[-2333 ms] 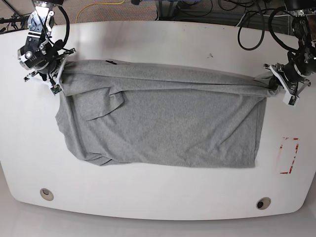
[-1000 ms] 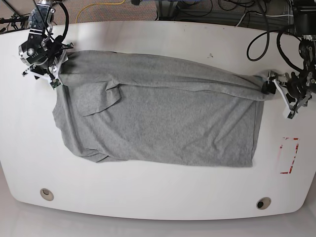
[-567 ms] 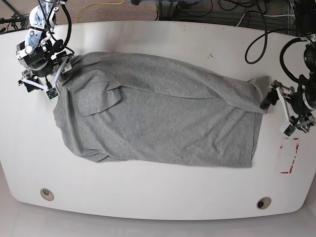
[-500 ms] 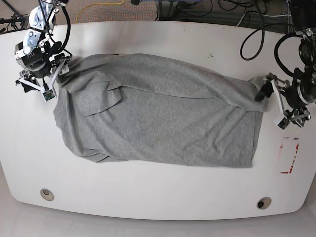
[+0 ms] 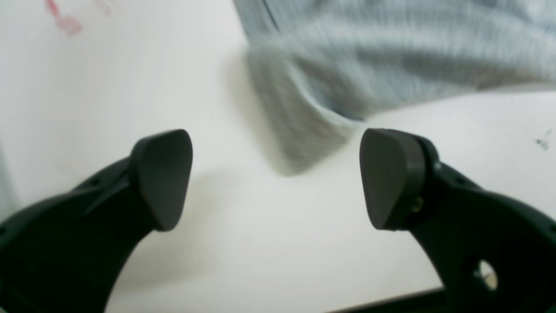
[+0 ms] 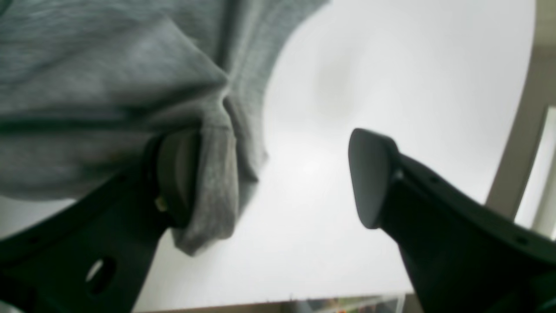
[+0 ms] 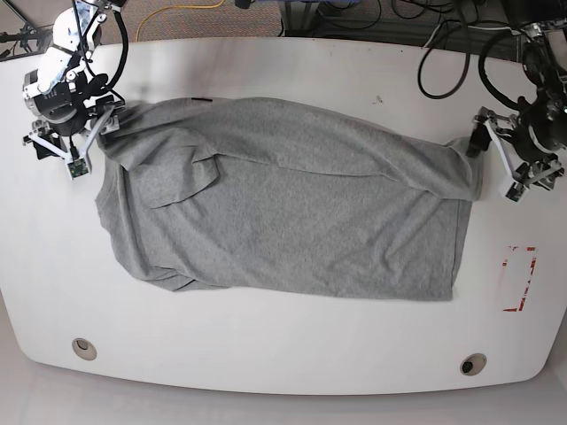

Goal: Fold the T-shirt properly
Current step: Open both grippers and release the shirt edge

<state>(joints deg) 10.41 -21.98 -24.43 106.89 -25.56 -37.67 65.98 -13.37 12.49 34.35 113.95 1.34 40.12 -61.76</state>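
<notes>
While its jaws stand spread wide with nothing between them, the left gripper [image 5: 278, 178] hangs over bare white tabletop [image 5: 108, 87] near the far-right edge of the base view, released. Just ahead of its fingertips [image 5: 167, 174] a blurred corner of the T-shirt [image 5: 304, 121] points down toward the gap between them but does not reach them; cloth and gripper are apart. In the base view this gripper [image 7: 503, 161] sits just beside the shirt's upper right corner, with open tabletop [image 7: 292, 372] behind it and a red-marked patch [image 7: 518, 279] on the surface nearer the front edge.

The right gripper [image 6: 278, 178] is also spread wide. A folded hem of the T-shirt [image 6: 217, 182] drapes over the inner face of one finger [image 6: 173, 174], touching it, while the other finger [image 6: 369, 174] stands well clear over bare surface; the cloth is not pinched between them. In the base view that gripper [image 7: 66, 146] sits at the shirt's upper left corner, close to the rounded back-left edge of the tabletop.

The T-shirt [image 7: 292, 204] lies spread across the middle of the tabletop, plain grey side up, wrinkled, with a sleeve flap folded over near its left end and a ridge running diagonally from upper left down to the right corner. Wide bare margins lie along the front and at both front corners, where two round holes [image 7: 84, 347] are set into the surface; the back margin is narrower, with cables [image 7: 461, 53] beyond it.
</notes>
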